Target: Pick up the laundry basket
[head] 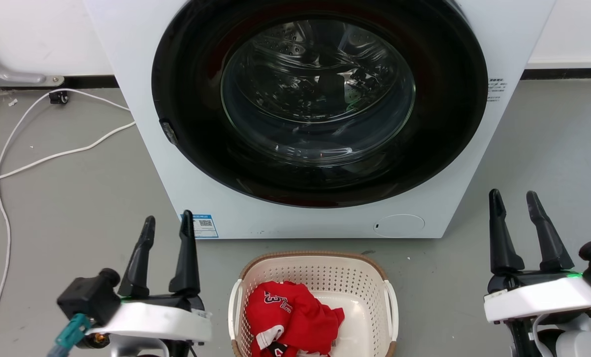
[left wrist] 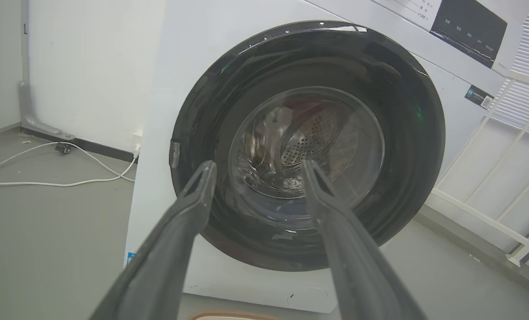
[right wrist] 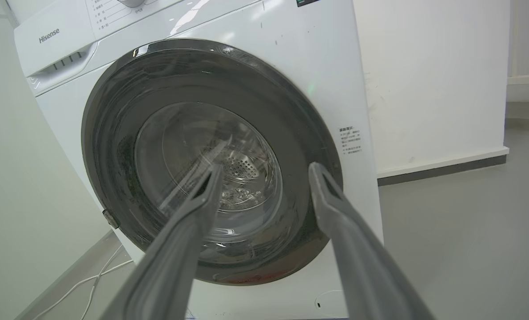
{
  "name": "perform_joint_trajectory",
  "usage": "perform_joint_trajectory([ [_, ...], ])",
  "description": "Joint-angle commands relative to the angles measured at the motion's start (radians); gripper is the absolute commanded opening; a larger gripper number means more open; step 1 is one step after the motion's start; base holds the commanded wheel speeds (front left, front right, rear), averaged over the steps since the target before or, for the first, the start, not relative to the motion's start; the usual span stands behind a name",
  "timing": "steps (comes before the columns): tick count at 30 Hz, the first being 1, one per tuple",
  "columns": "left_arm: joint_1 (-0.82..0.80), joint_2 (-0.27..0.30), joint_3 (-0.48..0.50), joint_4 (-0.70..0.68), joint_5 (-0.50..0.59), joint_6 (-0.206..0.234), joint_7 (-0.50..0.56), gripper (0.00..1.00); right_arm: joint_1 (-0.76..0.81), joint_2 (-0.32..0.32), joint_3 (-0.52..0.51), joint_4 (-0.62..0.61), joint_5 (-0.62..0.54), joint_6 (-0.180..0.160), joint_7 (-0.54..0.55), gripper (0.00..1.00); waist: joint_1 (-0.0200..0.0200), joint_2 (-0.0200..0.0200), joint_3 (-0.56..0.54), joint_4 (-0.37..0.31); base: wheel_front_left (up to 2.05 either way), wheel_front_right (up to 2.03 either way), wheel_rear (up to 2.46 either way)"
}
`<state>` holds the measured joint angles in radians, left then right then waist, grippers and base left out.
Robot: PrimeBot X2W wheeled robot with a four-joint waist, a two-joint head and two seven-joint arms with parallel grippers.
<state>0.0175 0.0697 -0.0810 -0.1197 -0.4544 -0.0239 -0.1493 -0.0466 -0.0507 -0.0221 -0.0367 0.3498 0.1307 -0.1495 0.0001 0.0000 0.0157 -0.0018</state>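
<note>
Sitting at 6 o'clock from the washer [head: 126,74], the basket [head: 325,277] holds red cloth [head: 295,317]; left claw [head: 168,216] and right claw [head: 513,193] each spread apart, empty.

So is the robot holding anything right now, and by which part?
Nothing. The left gripper and right gripper are both open and empty, either side of the laundry basket.

Laundry basket [head: 320,277] perforated matt plastic; washer door [head: 317,94] glossy glass; shirt [head: 295,317] cloth.
</note>
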Motion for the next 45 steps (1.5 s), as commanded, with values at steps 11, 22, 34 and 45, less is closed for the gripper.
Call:
perform_joint_trajectory([
  [11,0.010,0.047,-0.086,0.032,0.122,0.046,-0.033,1.00,0.013,-0.001,0.005,0.048,-0.145,0.000,-0.034,1.00,-0.0001,0.0000,-0.005,-0.003,0.00,0.00,0.00],
  [22,0.016,0.068,-0.137,0.053,0.210,0.060,-0.059,1.00,0.014,0.000,0.013,0.078,-0.271,0.000,-0.058,1.00,-0.0001,0.0000,-0.007,-0.006,0.00,0.00,0.00],
  [34,0.033,0.057,-0.156,0.087,0.266,0.025,-0.082,1.00,0.025,0.000,0.028,0.096,-0.279,0.000,-0.082,1.00,-0.0001,0.0000,-0.002,-0.010,0.00,0.00,0.00],
  [45,0.049,0.026,-0.117,0.132,0.340,-0.004,-0.104,1.00,0.012,0.000,0.042,0.152,-0.237,0.000,-0.102,1.00,-0.0001,0.0000,0.001,-0.013,0.00,0.00,0.00],
])
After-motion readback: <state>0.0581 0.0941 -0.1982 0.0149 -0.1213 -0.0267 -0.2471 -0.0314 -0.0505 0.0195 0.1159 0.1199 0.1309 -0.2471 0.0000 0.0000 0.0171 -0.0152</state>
